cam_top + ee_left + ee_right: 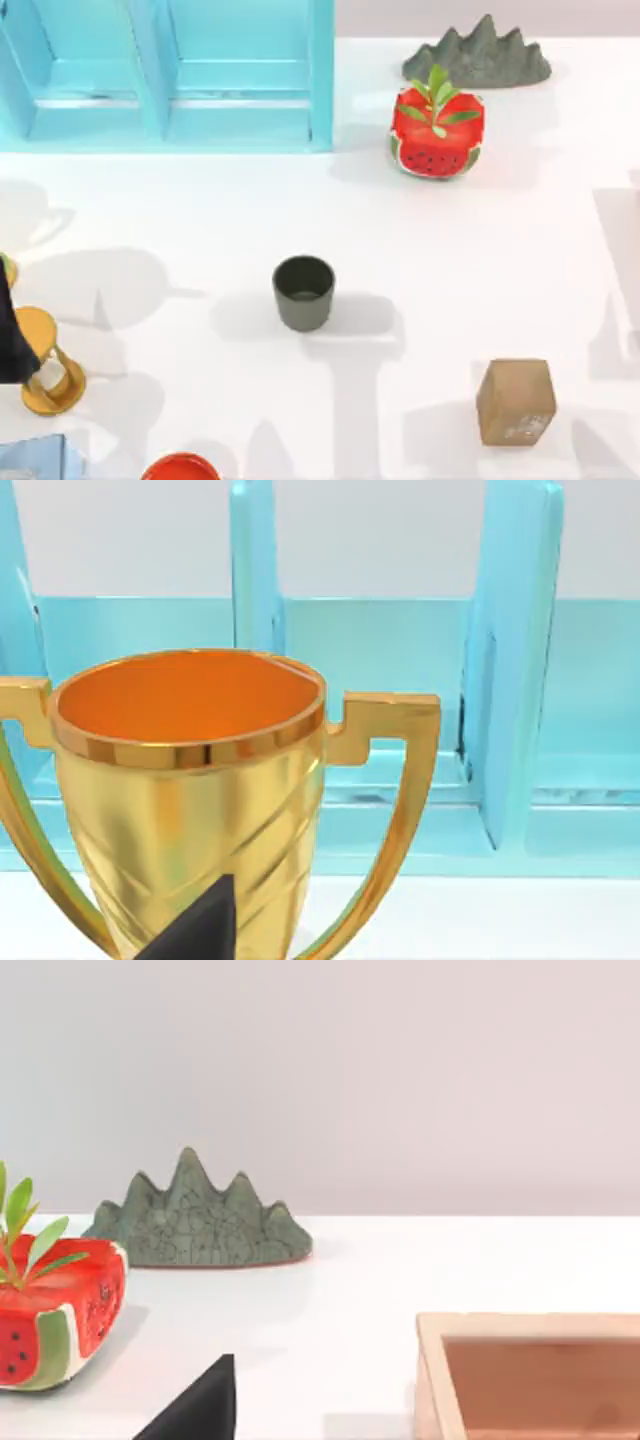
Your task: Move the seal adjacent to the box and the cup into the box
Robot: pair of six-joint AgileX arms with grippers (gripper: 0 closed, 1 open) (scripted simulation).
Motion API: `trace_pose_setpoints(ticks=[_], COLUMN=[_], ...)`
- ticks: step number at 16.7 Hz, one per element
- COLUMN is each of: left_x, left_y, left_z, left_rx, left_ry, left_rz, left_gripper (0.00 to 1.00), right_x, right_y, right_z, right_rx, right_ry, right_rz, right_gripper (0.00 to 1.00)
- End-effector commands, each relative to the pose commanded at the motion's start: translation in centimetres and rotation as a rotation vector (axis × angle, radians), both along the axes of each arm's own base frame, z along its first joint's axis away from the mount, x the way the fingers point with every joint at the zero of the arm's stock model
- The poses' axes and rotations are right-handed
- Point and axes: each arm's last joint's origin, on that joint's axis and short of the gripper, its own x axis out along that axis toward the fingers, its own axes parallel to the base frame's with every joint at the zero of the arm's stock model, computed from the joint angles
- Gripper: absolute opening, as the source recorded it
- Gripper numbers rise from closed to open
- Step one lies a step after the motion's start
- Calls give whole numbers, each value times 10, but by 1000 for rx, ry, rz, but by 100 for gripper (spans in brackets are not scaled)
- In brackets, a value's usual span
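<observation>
The cup [303, 291] stands mid-counter, and the seal [516, 401] sits toward the near right corner, well apart from it. The blue box [165, 75] fills the far left corner. The seal lies nearer my right arm (my judgement). Whether either arm's fingers are open, I cannot tell.

**Object count**

Sitting on the table: one cup [303, 291], one seal [516, 401], one gold trophy [48, 360], one watermelon planter [436, 134], one grey mountain ornament [478, 55], one red-orange disc [180, 468], one blue shelf [170, 75], one wooden box [530, 1374].
</observation>
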Motion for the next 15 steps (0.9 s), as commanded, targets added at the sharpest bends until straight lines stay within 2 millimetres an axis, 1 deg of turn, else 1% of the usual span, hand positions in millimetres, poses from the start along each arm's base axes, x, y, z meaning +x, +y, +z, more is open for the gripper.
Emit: trace_pose_setpoints(ticks=[3,5,7,9,11,13,15], left_x=[0,0,0,0,0,0,0], left_y=[0,0,0,0,0,0,0], left_z=[0,0,0,0,0,0,0], left_rx=[0,0,0,0,0,0,0], left_ry=[0,0,0,0,0,0,0], left_rz=[0,0,0,0,0,0,0], left_gripper=[100,100,100,100,100,100,100], right_x=[0,1,3,9,21,37,56], right_y=[1,4,9,17,28,43,61], right_z=[2,11,23,38,52,62,67], right_rx=[7,37,81,128,165,185,185], right_ry=[11,62,159,300,479,680,888], right_rz=[5,31,74,121,159,179,177], right_gripper=[100,100,100,100,100,100,100])
